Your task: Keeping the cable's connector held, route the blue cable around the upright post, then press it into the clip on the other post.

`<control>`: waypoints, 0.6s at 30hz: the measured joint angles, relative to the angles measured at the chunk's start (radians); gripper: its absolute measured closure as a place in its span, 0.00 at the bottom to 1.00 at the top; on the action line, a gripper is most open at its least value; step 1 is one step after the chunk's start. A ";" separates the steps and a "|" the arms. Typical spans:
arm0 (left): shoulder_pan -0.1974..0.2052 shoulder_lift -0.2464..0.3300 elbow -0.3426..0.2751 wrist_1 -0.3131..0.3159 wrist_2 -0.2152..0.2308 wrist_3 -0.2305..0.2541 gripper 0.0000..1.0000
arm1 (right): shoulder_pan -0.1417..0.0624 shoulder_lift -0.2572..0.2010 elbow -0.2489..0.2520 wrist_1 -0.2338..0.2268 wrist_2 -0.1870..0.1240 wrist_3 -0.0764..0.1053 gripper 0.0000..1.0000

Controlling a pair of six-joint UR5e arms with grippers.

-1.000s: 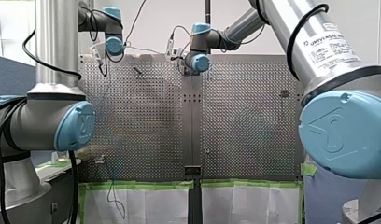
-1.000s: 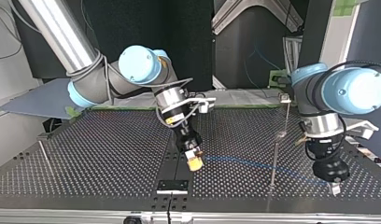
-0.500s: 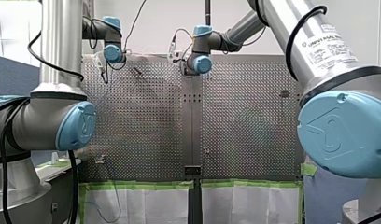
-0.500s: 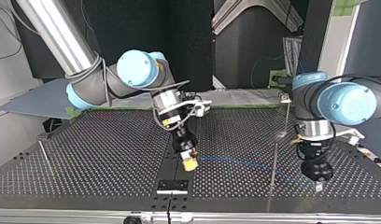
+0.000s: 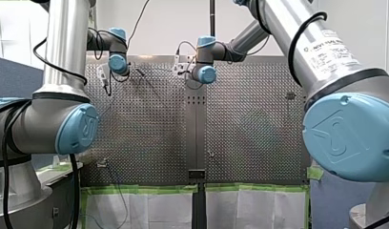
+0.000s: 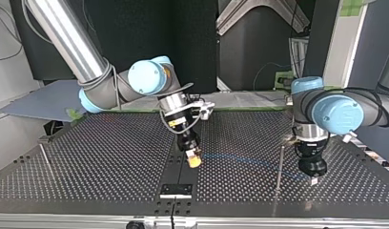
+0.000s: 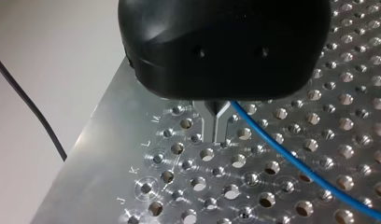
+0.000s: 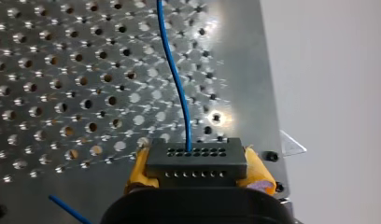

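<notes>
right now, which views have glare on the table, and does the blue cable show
Right wrist view: glints ring the table's holes, yet the blue cable shows clearly down to the connector. Top view: table dark, cable faint. Front view: broad sheen, cable lost across it.

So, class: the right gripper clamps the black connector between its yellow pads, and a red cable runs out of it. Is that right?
Not quite: the cable is blue, not red. The right wrist view shows it running out of the black connector, which the right gripper clamps between its yellow pads.
</notes>
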 joint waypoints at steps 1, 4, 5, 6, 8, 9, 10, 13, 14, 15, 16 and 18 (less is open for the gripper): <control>-0.001 -0.001 0.000 0.000 0.000 -0.003 1.00 | 0.000 0.004 0.000 0.001 0.000 -0.002 1.00; -0.004 -0.011 0.000 -0.005 0.002 -0.012 1.00 | -0.001 0.015 0.005 0.004 0.002 -0.006 1.00; -0.005 -0.016 0.000 -0.008 0.005 -0.013 1.00 | -0.001 0.018 0.006 0.004 0.002 -0.008 1.00; -0.007 -0.024 0.000 -0.013 0.010 -0.014 1.00 | -0.001 0.021 0.008 0.004 0.003 -0.009 1.00; -0.011 -0.037 0.000 -0.022 0.015 -0.015 1.00 | -0.002 0.030 0.011 0.006 0.004 -0.013 1.00; -0.013 -0.047 0.000 -0.030 0.015 -0.015 1.00 | -0.002 0.034 0.014 0.006 0.004 -0.015 1.00; -0.015 -0.054 0.000 -0.037 0.013 -0.016 1.00 | -0.002 0.039 0.018 0.006 0.005 -0.018 1.00; -0.020 -0.070 0.000 -0.052 0.000 -0.020 1.00 | -0.003 0.047 0.029 0.007 0.007 -0.024 1.00; -0.023 -0.073 0.000 -0.055 -0.005 -0.022 1.00 | -0.003 0.048 0.033 0.007 0.008 -0.026 1.00; -0.026 -0.076 0.000 -0.058 -0.010 -0.027 1.00 | -0.004 0.049 0.036 0.007 0.009 -0.028 1.00; -0.028 -0.077 0.000 -0.059 -0.011 -0.030 1.00 | -0.005 0.050 0.042 0.006 0.011 -0.029 1.00; -0.035 -0.079 0.000 -0.061 -0.011 -0.036 1.00 | -0.005 0.051 0.052 0.005 0.012 -0.031 1.00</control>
